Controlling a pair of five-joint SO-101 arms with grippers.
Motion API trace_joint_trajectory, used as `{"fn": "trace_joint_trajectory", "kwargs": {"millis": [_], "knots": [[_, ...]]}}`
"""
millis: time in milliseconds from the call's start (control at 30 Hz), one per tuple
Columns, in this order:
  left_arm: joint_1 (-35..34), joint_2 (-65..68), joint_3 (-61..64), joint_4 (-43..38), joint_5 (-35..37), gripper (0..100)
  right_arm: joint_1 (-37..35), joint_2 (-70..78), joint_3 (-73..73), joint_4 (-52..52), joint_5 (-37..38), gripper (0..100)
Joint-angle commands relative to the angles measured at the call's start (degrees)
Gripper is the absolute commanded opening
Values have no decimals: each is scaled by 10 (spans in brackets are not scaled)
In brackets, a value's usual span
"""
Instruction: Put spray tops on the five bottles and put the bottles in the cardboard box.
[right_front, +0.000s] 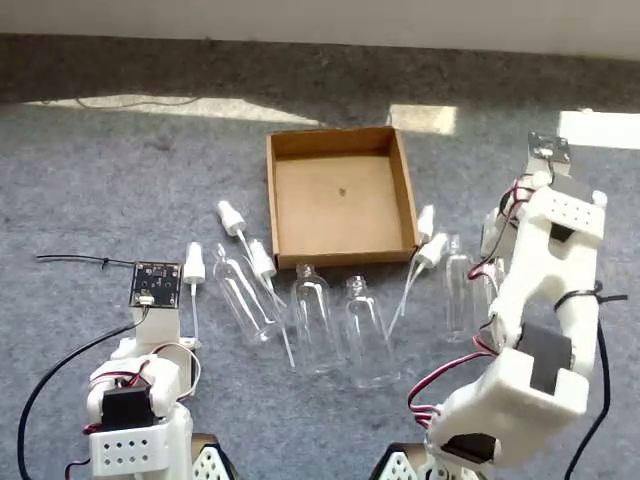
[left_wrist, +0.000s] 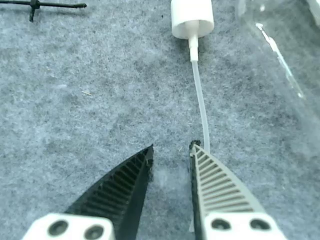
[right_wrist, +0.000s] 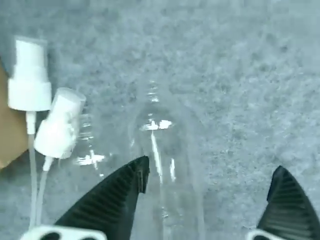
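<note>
The cardboard box (right_front: 340, 195) lies open at mid table. In front of it, clear bottles (right_front: 312, 318) lie on the carpet without tops, and white spray tops (right_front: 194, 265) lie loose around them. My left gripper (left_wrist: 170, 152) is open low over the carpet. One spray top (left_wrist: 192, 20) lies ahead of it, its thin tube running down to the light finger (left_wrist: 200, 160). My right gripper (right_wrist: 210, 172) is open wide, its fingers either side of a clear bottle (right_wrist: 165, 165) and apart from it. Two spray tops (right_wrist: 29, 85) lie beside that bottle.
A black cable tie (left_wrist: 40, 5) lies on the carpet beyond my left gripper. Another clear bottle (left_wrist: 280, 45) lies beside the spray top's tube. The box edge (right_wrist: 7, 130) is close to the two spray tops. Grey carpet (right_front: 120, 180) covers the table.
</note>
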Motion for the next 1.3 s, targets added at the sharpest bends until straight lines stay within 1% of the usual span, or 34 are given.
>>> {"fn": "trace_joint_trajectory", "kwargs": {"millis": [0, 100, 333, 433, 533, 700, 833, 933, 1067, 1267], "knots": [[-4, -7, 11, 3, -1, 124, -24, 11, -17, 3, -8, 344], [-4, -7, 11, 3, -1, 124, -23, 23, -18, 1, -26, 344], [-4, -7, 11, 3, -1, 124, -21, 87, -22, 1, -9, 340], [-4, -7, 11, 3, -1, 124, -21, 105, -22, -5, -8, 292], [-4, -7, 11, 3, -1, 124, -20, 107, -22, -36, -8, 257], [-4, -7, 11, 3, -1, 124, -11, 108, -38, -65, -7, 257], [-4, -7, 11, 3, -1, 124, -1, 109, -73, -64, -7, 257], [-4, -7, 11, 3, -1, 124, -2, 108, -91, -63, -7, 269], [-4, -7, 11, 3, -1, 124, -3, 109, -95, -63, -7, 342], [-4, -7, 11, 3, -1, 123, -3, 109, -95, -66, -6, 351]]}}
